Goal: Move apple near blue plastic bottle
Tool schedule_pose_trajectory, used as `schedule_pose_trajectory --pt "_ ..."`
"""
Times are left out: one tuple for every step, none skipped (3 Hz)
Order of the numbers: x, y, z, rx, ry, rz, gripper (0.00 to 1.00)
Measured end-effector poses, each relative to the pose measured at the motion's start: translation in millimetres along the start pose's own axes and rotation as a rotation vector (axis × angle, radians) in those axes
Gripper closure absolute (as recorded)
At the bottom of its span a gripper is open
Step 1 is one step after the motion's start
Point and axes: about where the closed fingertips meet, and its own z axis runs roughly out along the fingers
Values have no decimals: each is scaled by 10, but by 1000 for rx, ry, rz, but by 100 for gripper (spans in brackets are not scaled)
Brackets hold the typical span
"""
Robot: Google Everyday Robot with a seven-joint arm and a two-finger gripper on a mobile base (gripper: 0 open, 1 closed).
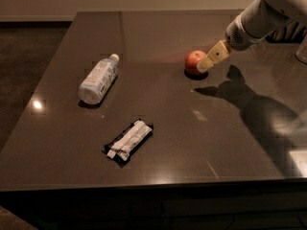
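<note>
The apple, small, round and red-orange, sits on the dark table at the back right of centre. The blue plastic bottle, clear and pale bluish with a white cap, lies on its side at the left, cap pointing away, well apart from the apple. My gripper reaches in from the upper right on a white arm. Its yellowish tip is low and right against the apple's right side. I cannot tell whether it touches the apple.
A flat dark-blue and white snack packet lies near the front, left of centre. A pale object shows at the right edge. The arm's shadow falls over the right part of the table. Dark floor lies to the left.
</note>
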Motion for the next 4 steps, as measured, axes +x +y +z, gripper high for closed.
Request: schedule_pose_trajectory --pt "-27 65 204 -40 2 13 0" --pt "-91 183 416 -90 6 3 0" --pt "-161 278 575 -128 11 -11 17" --pt "-257 414 625 -161 5 -41 40"
